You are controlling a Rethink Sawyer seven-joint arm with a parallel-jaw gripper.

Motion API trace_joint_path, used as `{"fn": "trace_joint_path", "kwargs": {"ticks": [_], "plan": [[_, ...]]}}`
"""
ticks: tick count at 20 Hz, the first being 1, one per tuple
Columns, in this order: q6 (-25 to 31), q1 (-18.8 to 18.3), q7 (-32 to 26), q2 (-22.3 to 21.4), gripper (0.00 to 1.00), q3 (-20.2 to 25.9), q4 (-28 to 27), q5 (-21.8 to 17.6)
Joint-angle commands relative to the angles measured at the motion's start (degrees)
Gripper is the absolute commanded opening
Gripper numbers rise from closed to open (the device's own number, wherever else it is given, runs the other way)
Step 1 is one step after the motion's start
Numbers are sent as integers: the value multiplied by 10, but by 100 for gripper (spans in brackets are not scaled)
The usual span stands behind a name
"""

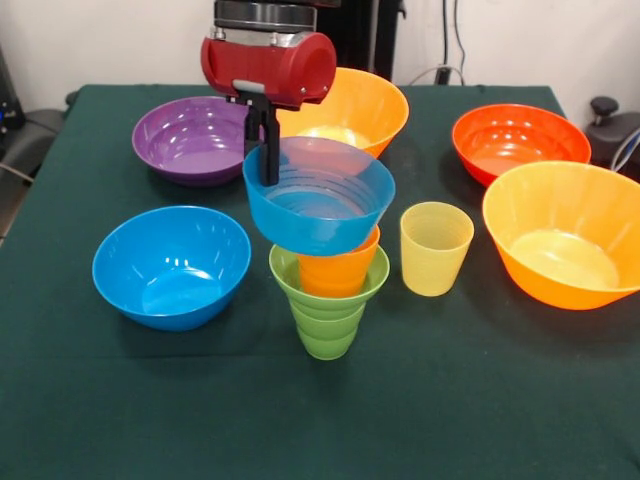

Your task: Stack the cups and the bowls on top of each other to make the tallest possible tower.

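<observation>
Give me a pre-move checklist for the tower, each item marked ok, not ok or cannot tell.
1. Green cup upright on the table as base: ok.
2. Orange cup seated in the green cup: ok.
3. Small blue bowl level on the orange cup: not ok, it tilts.
4. Gripper released from the blue bowl's rim: cannot tell.
5. Yellow cup standing apart from the tower: ok.
6. Medium blue bowl clear of the tower: ok.
</observation>
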Motion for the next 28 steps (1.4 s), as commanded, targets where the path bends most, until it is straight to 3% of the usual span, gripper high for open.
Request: {"fn": "trace_joint_path", "kwargs": {"ticks": [1, 28], "plan": [[-27, -3, 37, 7, 0, 69, 42, -38], [-43, -18, 30, 1, 0, 77, 75, -49]]}}
